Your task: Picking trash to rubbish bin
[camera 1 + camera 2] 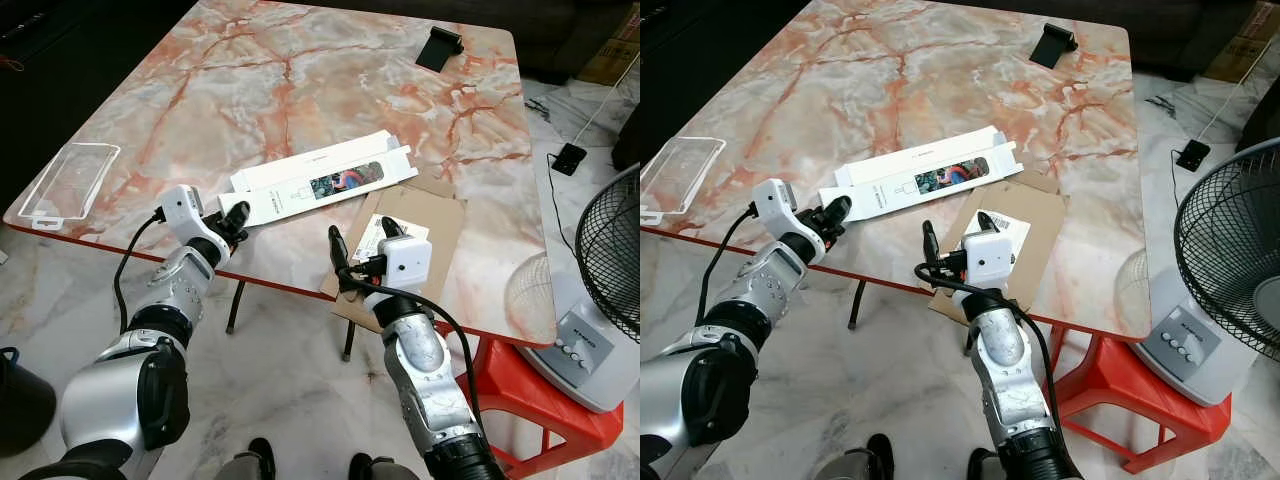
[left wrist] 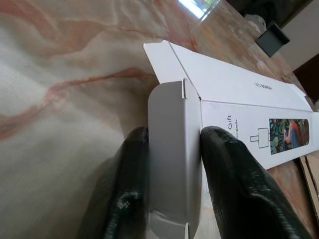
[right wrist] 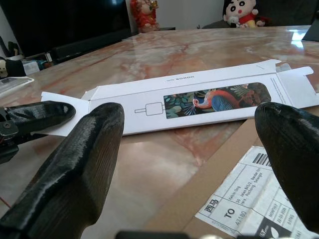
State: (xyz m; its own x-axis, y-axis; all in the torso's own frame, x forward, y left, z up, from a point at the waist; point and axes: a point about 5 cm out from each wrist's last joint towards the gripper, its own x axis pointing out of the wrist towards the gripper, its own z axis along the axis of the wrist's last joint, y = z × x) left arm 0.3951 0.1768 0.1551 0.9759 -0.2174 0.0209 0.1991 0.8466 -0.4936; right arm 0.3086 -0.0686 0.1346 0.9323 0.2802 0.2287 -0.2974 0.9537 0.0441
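Right claw: fingers spread wide and holding nothing, poised at the near table edge above the brown cardboard sheet and its shipping label.
Left claw: clenched on the near-left end flap of the long white box; in the left wrist view a finger presses each side of the flap.
Long white box: lies flat on the marble table, running from near-left to far-right, both end flaps open, just beside the cardboard.
Grip advice: the flap is thin and likely to bend, so a slow, level lift toward the near edge should keep the box from swinging or slipping free.
Near edge: the cardboard overhangs it and could be dragged off if the box brushes it.
Open room: bare marble to the far side; a clear plastic tray at the left edge, a black stand far right.
Right side: a fan stands close, limiting a swing that way.
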